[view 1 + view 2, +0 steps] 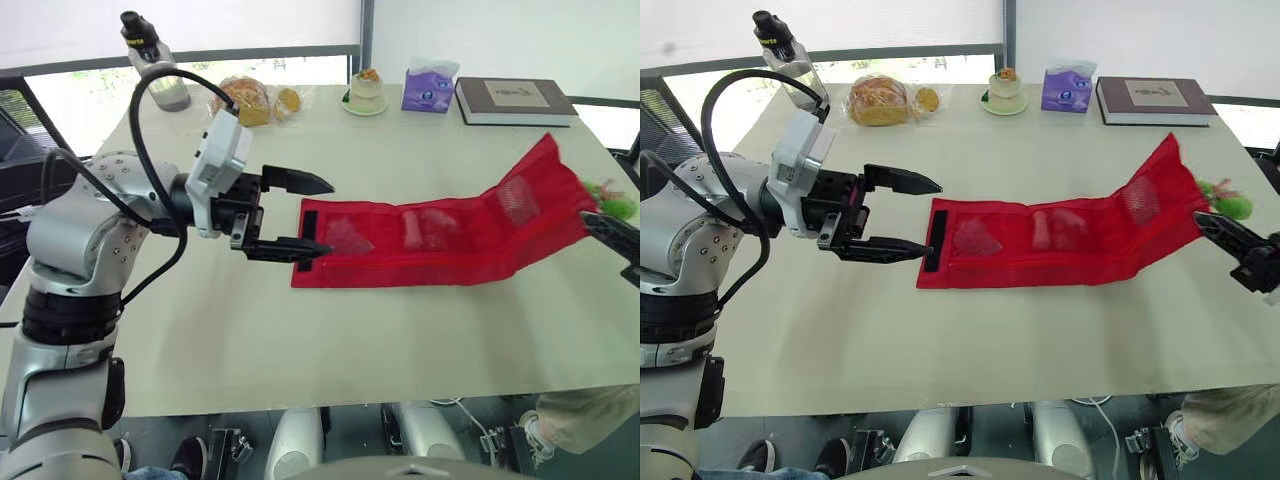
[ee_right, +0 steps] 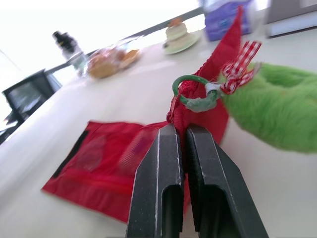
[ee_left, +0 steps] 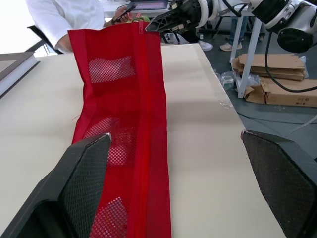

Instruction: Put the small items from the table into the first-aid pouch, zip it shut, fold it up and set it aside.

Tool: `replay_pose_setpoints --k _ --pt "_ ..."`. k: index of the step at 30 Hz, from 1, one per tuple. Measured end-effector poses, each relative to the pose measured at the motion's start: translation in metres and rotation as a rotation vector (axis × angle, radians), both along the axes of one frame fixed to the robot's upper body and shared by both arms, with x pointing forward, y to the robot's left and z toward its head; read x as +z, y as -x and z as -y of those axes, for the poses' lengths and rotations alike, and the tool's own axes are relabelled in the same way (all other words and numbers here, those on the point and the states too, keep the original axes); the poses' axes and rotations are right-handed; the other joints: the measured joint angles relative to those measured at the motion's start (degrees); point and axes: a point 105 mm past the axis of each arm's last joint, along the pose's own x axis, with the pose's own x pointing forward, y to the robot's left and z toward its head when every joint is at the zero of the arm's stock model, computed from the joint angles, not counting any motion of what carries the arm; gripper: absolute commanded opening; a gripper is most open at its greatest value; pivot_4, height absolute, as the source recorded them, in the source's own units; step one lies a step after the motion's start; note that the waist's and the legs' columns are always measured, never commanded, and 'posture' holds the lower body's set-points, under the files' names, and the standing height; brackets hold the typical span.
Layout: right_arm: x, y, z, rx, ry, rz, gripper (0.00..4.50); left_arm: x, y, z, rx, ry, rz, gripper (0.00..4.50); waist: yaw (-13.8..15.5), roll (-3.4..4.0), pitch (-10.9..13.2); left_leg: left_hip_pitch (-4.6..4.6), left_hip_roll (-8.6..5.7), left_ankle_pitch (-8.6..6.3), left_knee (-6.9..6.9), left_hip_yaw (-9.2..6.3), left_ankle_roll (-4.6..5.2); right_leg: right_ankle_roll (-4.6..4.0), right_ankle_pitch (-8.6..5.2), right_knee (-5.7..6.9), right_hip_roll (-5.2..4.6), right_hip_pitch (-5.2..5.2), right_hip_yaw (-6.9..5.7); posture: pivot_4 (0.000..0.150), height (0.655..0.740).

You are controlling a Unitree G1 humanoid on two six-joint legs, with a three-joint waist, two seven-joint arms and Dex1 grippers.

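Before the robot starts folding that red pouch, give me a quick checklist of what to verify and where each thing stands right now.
1. Right hand holding one end of the red pouch: ok, its fingers are shut on the red fabric.
2. Left hand ready at the other end: ok, it is open beside the black strip.
3. Everything packed: cannot tell. Items show behind the mesh pockets, and a green fluffy toy hangs from the held end.
4. Zip shut: cannot tell.
5. Pouch lying flat: not ok, the held end is raised off the table.
6. Room to fold: ok, the book and bottle stand apart along the far edge.
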Motion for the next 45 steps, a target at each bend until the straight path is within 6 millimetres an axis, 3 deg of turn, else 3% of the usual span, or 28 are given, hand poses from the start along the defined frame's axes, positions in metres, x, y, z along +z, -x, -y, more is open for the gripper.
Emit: replay_pose_setpoints --k 1,4,6,9,13,17,20,22,24,26,29,35,38,42,45 --pt "-0.001 -0.001 -0.024 0.09 0.042 -0.006 0.16 0.001 0.0 0.0 -0.002 0.003 0.004 4.5 0.1 0.0 0.0 -0.03 0.0 0.0 0.0 -0.02 0.0 0.0 0.0 -0.01 0.0 -0.01 -0.02 0.15 0.74" --pt "-0.009 -0.01 -0.067 0.228 0.156 -0.008 0.16 0.001 0.0 0.0 -0.004 0.005 0.005 4.5 0.1 0.0 0.0 -0.05 -0.01 0.0 0.05 0.0 0.0 0.0 0.0 -0.02 -0.03 -0.02 -0.01 0.15 0.74" --pt "-0.031 -0.011 -0.108 0.375 0.333 -0.017 0.16 0.0 0.0 0.0 -0.002 0.004 0.004 4.5 0.3 0.0 0.0 -0.12 -0.02 0.0 0.05 -0.02 0.0 -0.01 -0.01 -0.05 -0.05 -0.08 -0.05 0.15 0.74" --pt "-0.054 -0.015 -0.13 0.453 0.477 -0.02 0.16 -0.005 0.0 -0.003 0.012 -0.003 -0.006 4.5 0.7 -0.02 0.0 -0.19 -0.1 0.0 0.04 -0.05 0.0 -0.02 -0.02 -0.08 -0.15 -0.1 -0.08 0.15 0.74" --pt "-0.07 -0.025 -0.146 0.474 0.586 0.005 0.16 -0.007 0.002 -0.002 0.02 -0.01 -0.002 4.5 0.7 -0.07 0.0 -0.26 -0.11 -0.01 0.05 -0.04 0.0 -0.02 -0.01 -0.1 -0.18 -0.14 -0.07 0.15 0.74" --pt "-0.084 -0.031 -0.142 0.45 0.682 -0.013 0.16 -0.01 0.004 -0.006 0.046 -0.014 -0.011 4.5 0.7 -0.07 0.0 -0.23 -0.09 0.0 0.06 -0.07 0.0 -0.02 -0.02 -0.05 -0.16 -0.15 -0.11 0.15 0.74" --pt "-0.083 -0.03 -0.143 0.466 0.683 -0.012 0.87 -0.008 0.004 -0.007 0.065 -0.007 0.002 4.5 0.6 -0.07 0.0 -0.2 -0.09 0.0 0.07 -0.07 0.0 -0.01 -0.01 -0.03 -0.15 -0.13 -0.13 0.15 0.74" --pt "-0.083 -0.028 -0.144 0.486 0.678 -0.013 1.8 -0.008 0.004 -0.006 0.064 -0.008 0.006 4.5 0.6 -0.07 0.0 -0.19 -0.09 0.0 0.1 -0.06 0.0 0.0 -0.01 -0.03 -0.15 -0.12 -0.12 0.15 0.74" --pt "-0.079 -0.03 -0.144 0.479 0.66 -0.001 2.27 -0.009 0.004 -0.006 0.073 -0.006 0.005 4.5 0.6 -0.07 0.0 -0.19 -0.09 0.0 0.1 -0.05 0.0 0.0 -0.01 -0.02 -0.15 -0.12 -0.11 0.15 0.74" --pt "-0.068 -0.032 -0.142 0.459 0.641 0.027 3.37 -0.009 0.003 -0.006 0.083 -0.002 0.006 4.5 0.6 -0.07 0.0 -0.19 -0.09 0.0 0.11 -0.05 0.0 0.0 -0.01 -0.01 -0.15 -0.12 -0.12 0.15 0.74" --pt "-0.05 -0.022 -0.134 0.461 0.606 0.063 4.46 -0.011 0.001 -0.01 0.117 0.009 -0.007 4.5 0.8 -0.07 0.0 -0.21 -0.07 0.0 0.08 -0.09 0.0 -0.01 -0.01 -0.02 -0.17 -0.12 -0.14 0.15 0.74" --pt "-0.052 -0.002 -0.093 0.412 0.603 0.03 4.46 -0.021 -0.009 -0.032 0.278 0.056 -0.099 4.5 0.9 -0.08 0.0 -0.19 -0.06 -0.01 0.06 -0.09 0.0 0.02 -0.02 -0.06 -0.22 -0.07 -0.14 0.15 0.74" --pt "-0.026 0.004 -0.084 0.38 0.479 0.204 4.46 -0.031 -0.017 -0.047 0.394 0.118 -0.191 4.5 0.6 -0.09 0.0 -0.07 -0.06 0.0 0.1 -0.09 0.0 0.05 -0.02 -0.02 -0.17 0.0 -0.17 0.15 0.74" --pt "-0.015 0.007 -0.07 0.376 0.444 0.259 4.46 -0.061 -0.027 -0.06 0.529 0.213 -0.387 4.5 0.4 -0.09 0.0 0.0 0.1 0.02 0.17 -0.06 0.02 0.1 0.04 0.08 -0.18 0.02 -0.13 0.15 0.74" --pt "-0.005 0.008 -0.073 0.415 0.414 0.313 4.46 -0.073 -0.035 -0.059 0.595 0.327 -0.5 4.5 0.5 -0.09 0.0 -0.05 0.12 0.02 0.2 -0.05 0.03 0.11 0.05 0.08 -0.19 0.02 -0.15 0.15 0.74"
